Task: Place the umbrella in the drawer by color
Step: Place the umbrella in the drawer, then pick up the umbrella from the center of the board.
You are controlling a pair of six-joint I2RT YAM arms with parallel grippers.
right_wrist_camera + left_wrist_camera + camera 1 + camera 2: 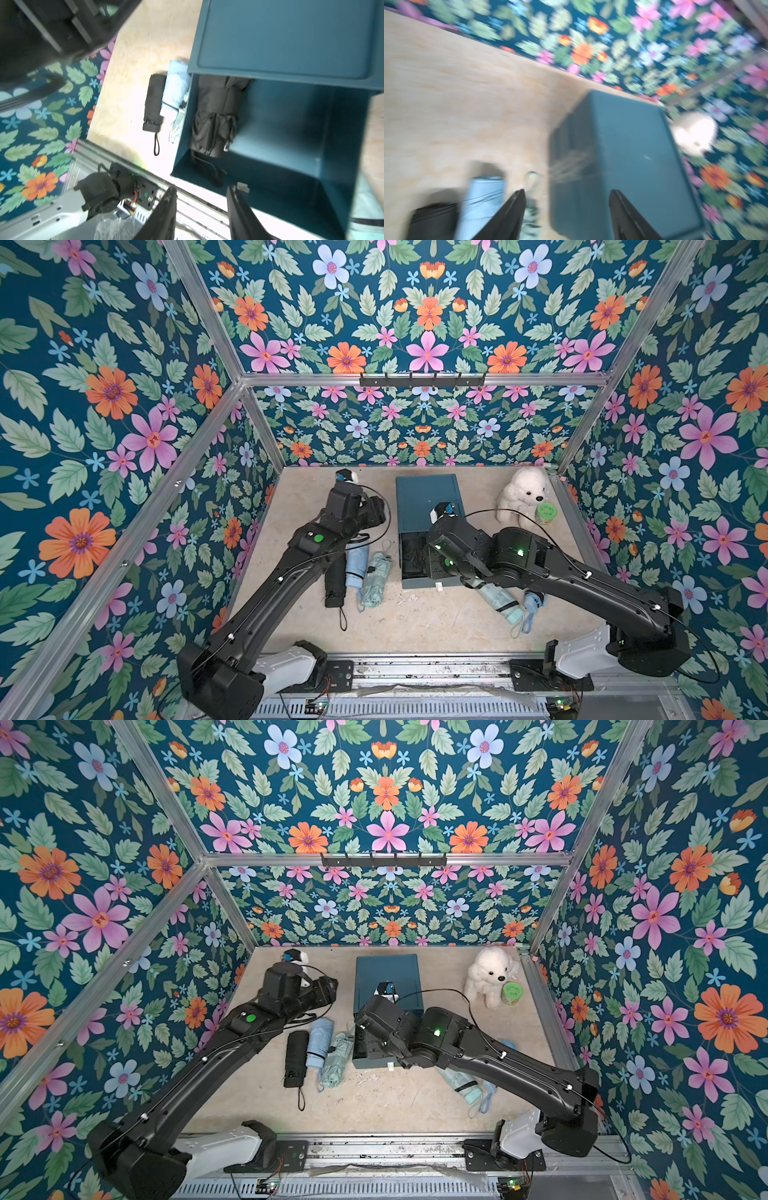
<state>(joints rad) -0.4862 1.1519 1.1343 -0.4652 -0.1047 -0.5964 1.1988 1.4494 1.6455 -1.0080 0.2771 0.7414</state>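
Left gripper (566, 191): jaws stand well apart with nothing between them. It hangs in the air above the far ends of the loose umbrellas, just beside the cabinet. The wrist picture is smeared.
Right gripper (201, 187): fingers parted and empty, poised over the front edge of the open drawer.
Cabinet (428, 497): teal, mid-table, towards the back wall.
Drawer (280, 149): pulled out towards the arm bases.
Black umbrella in drawer (214, 116): folded, lying lengthwise against one side wall, strap trailing to the front corner. The rest of the drawer floor is bare.
Black umbrella on table (336, 580): folded, on the left arm's side of the cabinet, partly under that arm.
Light blue umbrella (355, 568): touching the black one's side.
Mint umbrella (376, 578): next along, just beside the drawer.
Second mint umbrella (500, 601): on the right arm's side, partly hidden under that arm.
Blue umbrella (533, 600): only its end shows, beside the second mint one.
White plush dog (523, 497): back corner, a green jar (546, 514) against it.
Table (415, 622): pale and scuffed.
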